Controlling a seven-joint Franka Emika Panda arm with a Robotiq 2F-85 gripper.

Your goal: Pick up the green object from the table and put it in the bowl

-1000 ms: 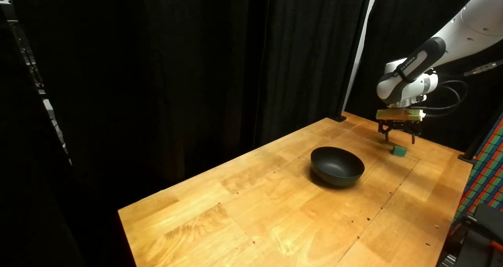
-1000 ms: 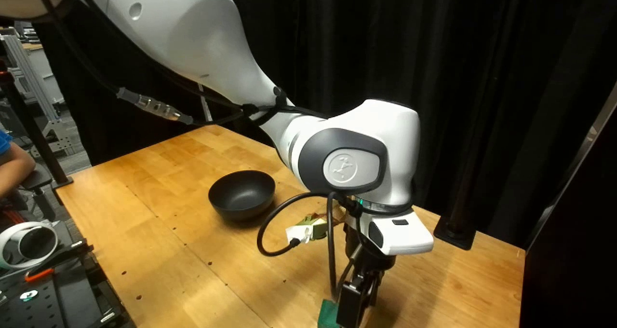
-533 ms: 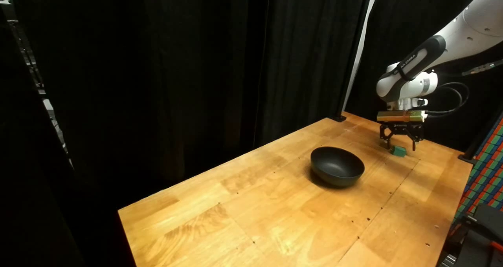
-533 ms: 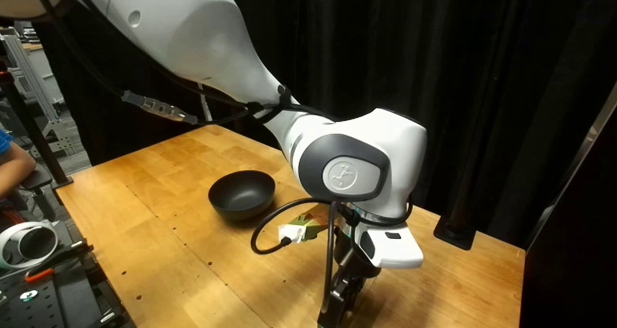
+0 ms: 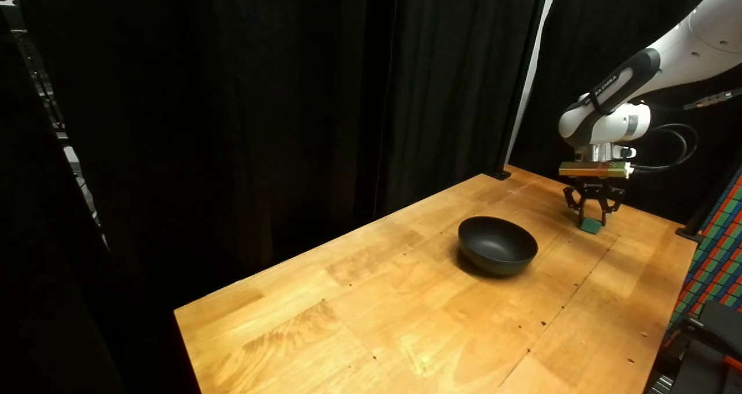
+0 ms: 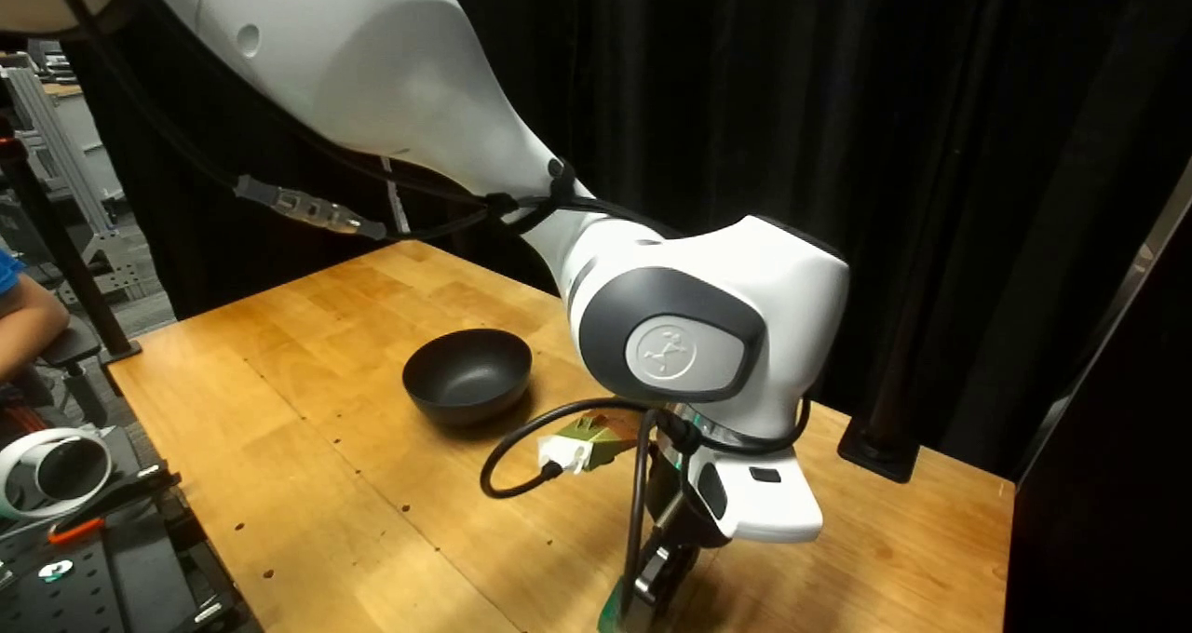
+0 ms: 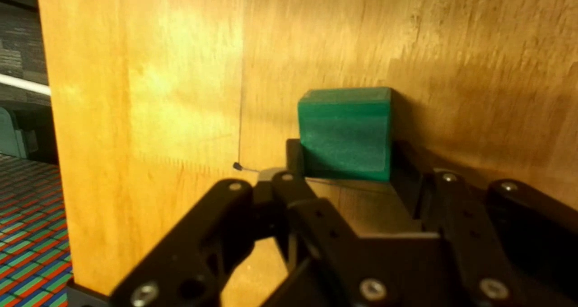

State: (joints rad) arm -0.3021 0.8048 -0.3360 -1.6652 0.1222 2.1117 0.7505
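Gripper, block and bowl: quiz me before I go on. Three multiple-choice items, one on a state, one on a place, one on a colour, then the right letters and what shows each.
1. What state is the gripper in?
A. Shut on the block, the fingers at opposite sides of it
B. Wide open
C. Shut with nothing between the fingers

2. Where is the bowl?
A. Held in the gripper
B. Underneath the block
C. On the wooden tabletop, apart from the block

3. What colour is the block?
A. Red
B. Green
C. Yellow

Right letters:
1 A: the wrist view shows a finger against each of two opposite sides of the block.
2 C: both exterior views show the bowl standing on the wood, away from the gripper and block.
3 B: the block's faces are plainly green in the wrist view.
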